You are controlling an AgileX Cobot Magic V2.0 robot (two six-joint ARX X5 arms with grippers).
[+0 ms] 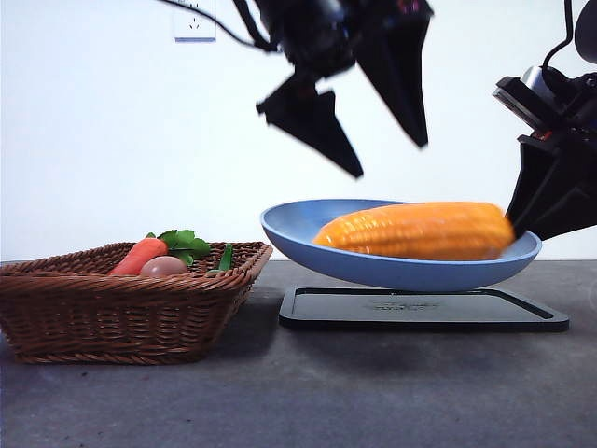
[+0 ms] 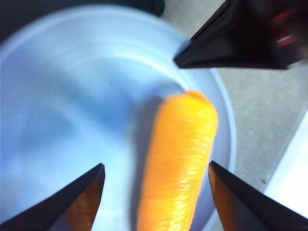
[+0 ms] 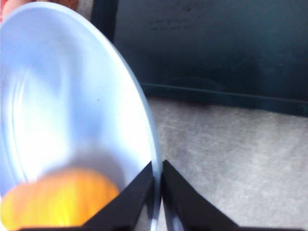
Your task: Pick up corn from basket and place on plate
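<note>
The right gripper (image 3: 158,192) pinches the rim of the round blue plate (image 1: 308,245), holding it above the flat black tray (image 1: 420,313) with the bumpy orange-yellow corn (image 1: 420,231) in it, while the left gripper (image 1: 387,154) hangs wide open and empty above, beside the brown wicker basket (image 1: 121,313) of carrot (image 1: 138,256) and egg (image 1: 164,266).

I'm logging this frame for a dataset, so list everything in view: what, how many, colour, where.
corn: one, orange-yellow, lying in the plate.
plate: one, blue, held tilted above the tray, clear of it.
tray: one, black, flat on the table under the plate.
basket: one, brown wicker, beside the tray.
carrot: one, red-orange with green leaves, in the basket.
egg-shaped item: one, pinkish-tan, in the basket.
wall socket: one, white, on the wall.
table: one, grey.
left gripper: black, open, above the corn.
right gripper: black, clamped on the plate's rim.
</note>
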